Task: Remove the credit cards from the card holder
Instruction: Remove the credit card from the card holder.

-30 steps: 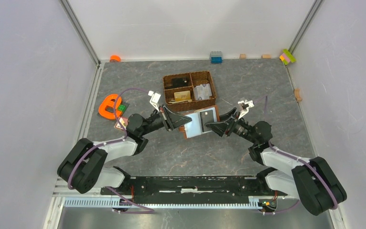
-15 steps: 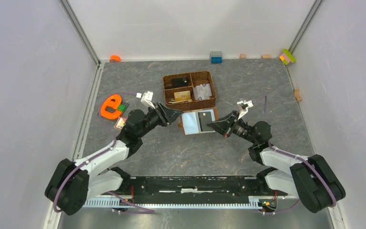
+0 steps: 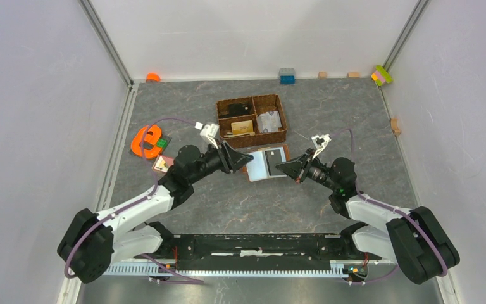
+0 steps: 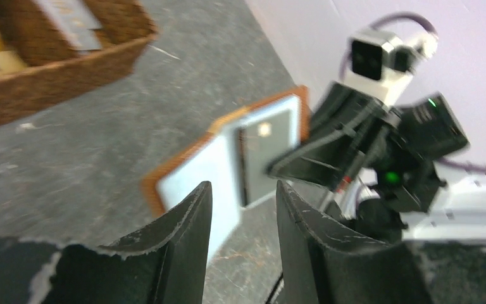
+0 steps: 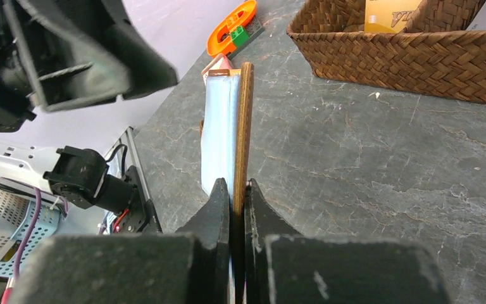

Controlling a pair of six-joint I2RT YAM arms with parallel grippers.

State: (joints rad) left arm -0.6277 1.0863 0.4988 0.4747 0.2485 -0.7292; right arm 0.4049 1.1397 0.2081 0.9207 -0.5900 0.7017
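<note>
Grey marbled tabletop (image 3: 228, 202), white walls (image 3: 38, 95)

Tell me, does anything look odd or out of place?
Only the small brown bifold card holder: it is spread open, pale inside up, with its right edge pinched in the shut right gripper rather than lying free. The left gripper stands open at its other edge. Nothing looks spilled or damaged.

Right tool (image 5: 235, 189) tight on the card holder (image 5: 221, 126) edge, woven basket (image 5: 405, 57) beyond.
</note>
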